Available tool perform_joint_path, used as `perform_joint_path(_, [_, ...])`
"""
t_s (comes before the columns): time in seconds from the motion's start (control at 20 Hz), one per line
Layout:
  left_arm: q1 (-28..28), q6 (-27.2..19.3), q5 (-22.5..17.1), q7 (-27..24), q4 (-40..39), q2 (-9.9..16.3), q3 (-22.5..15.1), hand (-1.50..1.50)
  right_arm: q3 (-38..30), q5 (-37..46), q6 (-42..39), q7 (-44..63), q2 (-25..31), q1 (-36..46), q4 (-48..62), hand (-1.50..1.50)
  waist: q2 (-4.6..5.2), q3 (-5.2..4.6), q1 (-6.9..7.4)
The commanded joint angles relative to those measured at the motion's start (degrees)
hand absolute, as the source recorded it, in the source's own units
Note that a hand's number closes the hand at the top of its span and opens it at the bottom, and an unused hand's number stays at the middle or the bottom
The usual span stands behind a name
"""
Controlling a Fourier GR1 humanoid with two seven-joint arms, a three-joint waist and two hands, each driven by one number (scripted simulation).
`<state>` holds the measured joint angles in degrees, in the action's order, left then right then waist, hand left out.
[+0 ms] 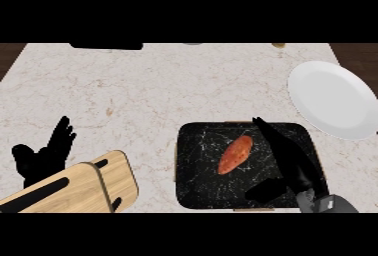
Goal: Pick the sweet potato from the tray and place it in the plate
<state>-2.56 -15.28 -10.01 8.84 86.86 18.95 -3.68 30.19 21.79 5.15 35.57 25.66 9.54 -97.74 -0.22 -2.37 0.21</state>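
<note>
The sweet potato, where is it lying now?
In the head view the sweet potato lies in the black tray, right of centre, just left of the right hand; the plate is up right.

Counter [148,85]: pale stone look, marbled with faint tan veins, smooth. Tray [193,150]: black, white-veined like dark marble, with light wood-coloured tabs at its far and near edges. Plate [332,97], far right: plain white, smooth, slight sheen. Sweet potato [235,154]: orange-red skin, matt. Near left, forearm panels [88,185]: light wood-grain finish with black slots.
</note>
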Motion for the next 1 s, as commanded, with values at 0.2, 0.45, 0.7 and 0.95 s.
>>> perform_joint_path(0.2, [2.7, -0.2, 4.5, 0.2, -3.1, -2.6, -6.0, 0.00, -1.2, -1.5, -6.3, 8.6, -3.7, 8.0, 3.8, -1.50, 0.48, 2.32, -0.30])
perform_joint_path(0.45, [2.1, -0.9, 4.1, 1.7, -1.3, -2.9, -6.2, 0.00, -0.4, -1.4, -6.9, 6.3, -4.1, 5.4, 5.2, -1.50, 0.34, 2.39, -0.36])
perform_joint_path(0.7, [1.5, -0.4, 3.2, 3.7, 1.1, -2.4, -6.3, 0.00, -2.1, -2.4, -9.0, 3.7, -4.0, 7.0, 8.9, -1.50, 0.33, 2.43, -0.06])
perform_joint_path(0.95, [2.8, -1.0, 4.8, 1.1, -1.5, -3.3, -6.2, 0.00, -0.9, -1.0, -8.0, 4.7, -6.6, 6.2, 8.8, -1.50, 0.28, 2.37, -0.75])
